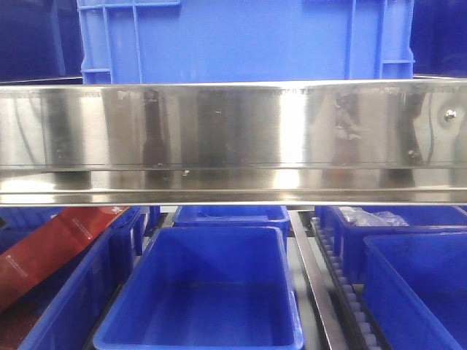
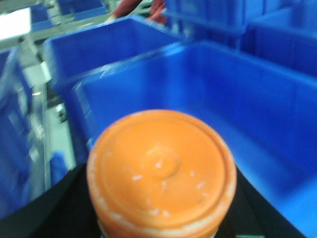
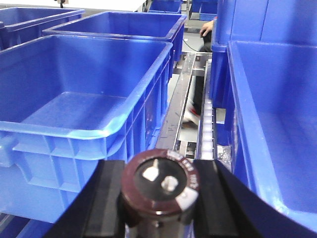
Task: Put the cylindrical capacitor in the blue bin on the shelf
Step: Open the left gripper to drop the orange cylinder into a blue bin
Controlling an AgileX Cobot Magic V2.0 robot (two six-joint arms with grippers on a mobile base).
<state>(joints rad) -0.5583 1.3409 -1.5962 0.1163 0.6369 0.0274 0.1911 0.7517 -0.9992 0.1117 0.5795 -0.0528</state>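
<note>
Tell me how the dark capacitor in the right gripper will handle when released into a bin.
Probably rigid: the capacitor looks undeformed while clamped in the right gripper. Its round body would likely roll on the bin's flat floor if it lands sideways. The two terminals on its end look exposed, so a hard drop might bend them.

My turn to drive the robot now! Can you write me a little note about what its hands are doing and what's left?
Right gripper: shut on the dark cylindrical capacitor, terminals facing the wrist camera, held outside the nearest blue bin.
Left gripper: shut on an orange-topped cylinder, facing a second blue bin.
Shelf: its steel ledge crosses the front view; the centre bin below looks empty.
Done: capacitor is in the grip.
Left: carry it over a blue bin and let go.
</note>
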